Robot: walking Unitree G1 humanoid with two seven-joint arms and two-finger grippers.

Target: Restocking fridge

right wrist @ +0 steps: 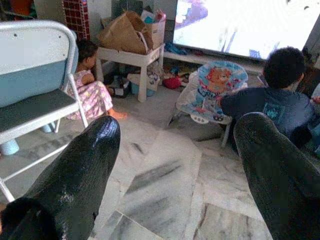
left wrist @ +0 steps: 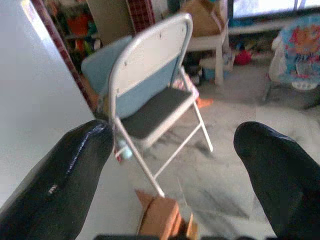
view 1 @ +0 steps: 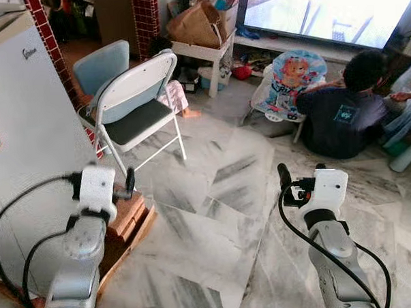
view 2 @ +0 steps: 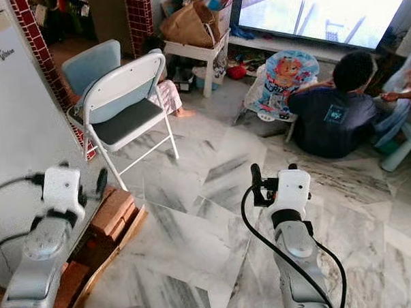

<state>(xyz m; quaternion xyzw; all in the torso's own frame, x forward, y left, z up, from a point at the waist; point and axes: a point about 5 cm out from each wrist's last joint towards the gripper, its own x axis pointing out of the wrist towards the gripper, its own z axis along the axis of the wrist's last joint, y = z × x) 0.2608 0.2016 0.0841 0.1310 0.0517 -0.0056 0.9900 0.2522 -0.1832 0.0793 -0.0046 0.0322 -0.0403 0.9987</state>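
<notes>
both pincers empty beside the white fridge

left pincer [left wrist: 170, 165] has its fingers spread wide, the fridge [view 1: 27, 134] just to its left and a folding chair [view 1: 131, 96] ahead; right pincer [right wrist: 175, 165] is also spread, over marble floor [view 1: 222, 215].

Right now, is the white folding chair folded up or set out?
Set out: the folding chair stands on its legs beside the fridge, its dark seat flat and bare.

Tall white metal fridge [view 1: 34, 134]: small dark script logo near top corner, illegible; partial teal-and-orange sticker at side edge, lettering cut off, unreadable. No other legible text.
</notes>
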